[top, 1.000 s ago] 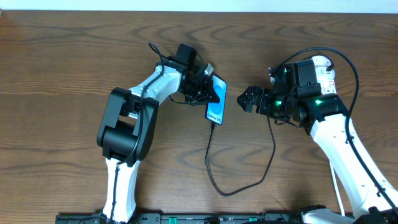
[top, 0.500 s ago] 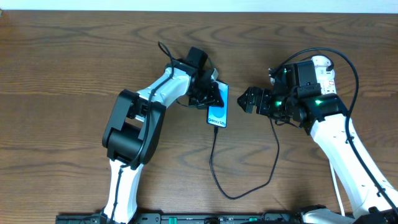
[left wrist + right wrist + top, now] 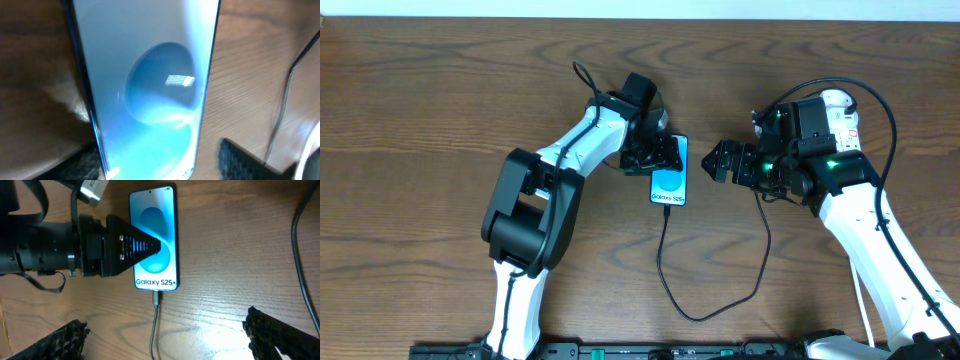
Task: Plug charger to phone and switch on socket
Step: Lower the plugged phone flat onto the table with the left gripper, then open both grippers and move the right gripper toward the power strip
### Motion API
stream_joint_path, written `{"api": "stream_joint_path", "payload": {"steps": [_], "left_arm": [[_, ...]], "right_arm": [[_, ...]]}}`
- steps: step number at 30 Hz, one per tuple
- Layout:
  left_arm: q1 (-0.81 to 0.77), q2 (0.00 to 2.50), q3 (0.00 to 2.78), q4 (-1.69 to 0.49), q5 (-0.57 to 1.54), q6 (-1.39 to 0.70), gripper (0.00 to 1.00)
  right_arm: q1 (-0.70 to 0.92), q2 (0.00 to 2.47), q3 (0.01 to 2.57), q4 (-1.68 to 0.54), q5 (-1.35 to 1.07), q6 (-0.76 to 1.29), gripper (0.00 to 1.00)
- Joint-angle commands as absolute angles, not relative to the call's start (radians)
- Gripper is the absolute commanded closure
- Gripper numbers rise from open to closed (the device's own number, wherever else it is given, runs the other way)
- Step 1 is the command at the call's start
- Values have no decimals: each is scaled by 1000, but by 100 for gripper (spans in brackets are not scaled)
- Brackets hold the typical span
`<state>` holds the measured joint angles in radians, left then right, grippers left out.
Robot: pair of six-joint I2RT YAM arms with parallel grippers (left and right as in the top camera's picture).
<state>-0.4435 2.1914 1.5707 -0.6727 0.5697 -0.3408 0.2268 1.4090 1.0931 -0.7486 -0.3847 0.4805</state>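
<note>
The phone lies flat on the wooden table, blue screen up, "Galaxy S25+" readable in the right wrist view. The charger, a thin black cable, loops toward the table's front, and its connector sits in the phone's bottom edge. My left gripper is open around the phone's upper part; in its wrist view the phone stands between the fingers with a gap on the right. My right gripper hangs open to the phone's right, fingers wide apart. The socket shows partly behind the right arm.
The charger cable climbs back up the table below the right gripper. A dark cable runs along the right side of the right wrist view. Both arm bases stand at the table's front edge.
The left gripper's jaws have opened off the phone. The phone, held tilted a second ago, now lies straight and slightly nearer the front. The right arm has not moved.
</note>
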Motion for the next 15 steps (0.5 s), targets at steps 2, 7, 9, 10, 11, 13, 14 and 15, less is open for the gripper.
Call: {"api": "stream_joint_path", "payload": {"steps": [2,7,9,10,11,13,14,15], "left_arm": [[-438,2241,1541,-711,409,-346,15],[-437,2240,1541,-729,398,-349,13],[-436,2235,1541,-736,385,-349,12],[-436,2227,1542,-745,361,-356,12],[-436,2217,1544,-755,329,-360,13],[-435,2187,1544,-772,273,-361,12],[-435,2164,1544,-781,235,-361,12],[-435,2141,1544,-786,208,-361,12]], "right_arm": [[223,1409,1101,-757,-375,463,1],[222,1410,1101,-776,-358,463,1],[222,1410,1101,-788,-340,463,1],[222,1409,1101,-795,-333,463,1],[222,1409,1101,-801,-326,463,1],[222,1409,1101,-810,-315,463,1],[222,1410,1101,-813,-312,462,1],[222,1410,1101,-815,-311,462,1]]}}
